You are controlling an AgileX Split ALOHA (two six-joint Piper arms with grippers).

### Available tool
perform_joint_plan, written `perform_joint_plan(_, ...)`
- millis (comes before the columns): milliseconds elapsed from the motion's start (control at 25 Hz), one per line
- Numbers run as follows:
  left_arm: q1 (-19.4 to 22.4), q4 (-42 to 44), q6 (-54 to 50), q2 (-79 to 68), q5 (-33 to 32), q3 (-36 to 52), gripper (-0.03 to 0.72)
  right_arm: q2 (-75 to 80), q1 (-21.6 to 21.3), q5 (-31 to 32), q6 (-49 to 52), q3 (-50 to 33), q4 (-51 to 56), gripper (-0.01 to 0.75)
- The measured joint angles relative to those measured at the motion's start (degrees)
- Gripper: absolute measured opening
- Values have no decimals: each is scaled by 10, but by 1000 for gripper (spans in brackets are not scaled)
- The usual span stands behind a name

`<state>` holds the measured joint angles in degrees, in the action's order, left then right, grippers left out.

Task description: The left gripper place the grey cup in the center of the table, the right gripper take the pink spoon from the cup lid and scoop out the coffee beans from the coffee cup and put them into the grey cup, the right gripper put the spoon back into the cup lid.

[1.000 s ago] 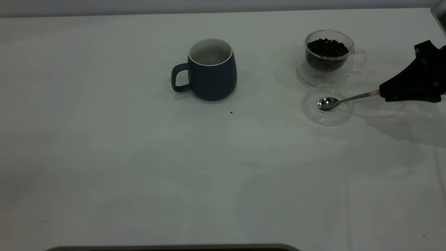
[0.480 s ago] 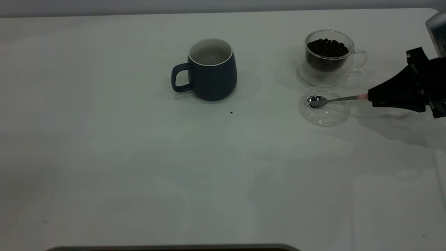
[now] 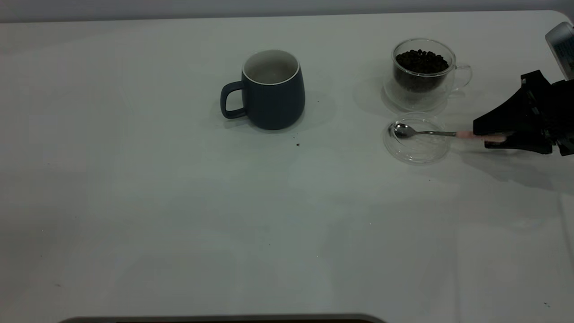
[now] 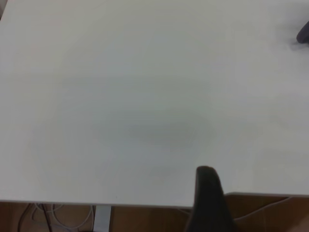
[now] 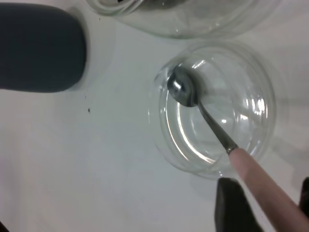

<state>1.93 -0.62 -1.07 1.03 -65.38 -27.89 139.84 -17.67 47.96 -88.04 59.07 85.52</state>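
Dark blue-grey cup [image 3: 272, 92] with a pale inside and white rim on the plain white surface [image 3: 179, 202]. Clear glass coffee cup [image 3: 423, 74] full of near-black beans [image 3: 420, 60]. Clear lid [image 3: 416, 142], silver spoon [image 3: 406, 130] with pink handle, black fingers [image 3: 497, 123].

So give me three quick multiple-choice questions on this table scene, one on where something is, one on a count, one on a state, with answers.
1. The metal spoon bowl lies: A in the clear round lid; B in the dark grey ceramic mug; C on bare table.
2. Handled cups: A one; B two; C three.
3. The clear glass cup is: A empty; B tipped; C holding coffee beans.

A, it rests within the lid's rim; B, mug and glass cup; C, dark beans fill it.
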Motion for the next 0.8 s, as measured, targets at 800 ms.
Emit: perform_joint_plan(800,0,0,1,0,0,0,567,-43,1,-71,-196,2,168,601)
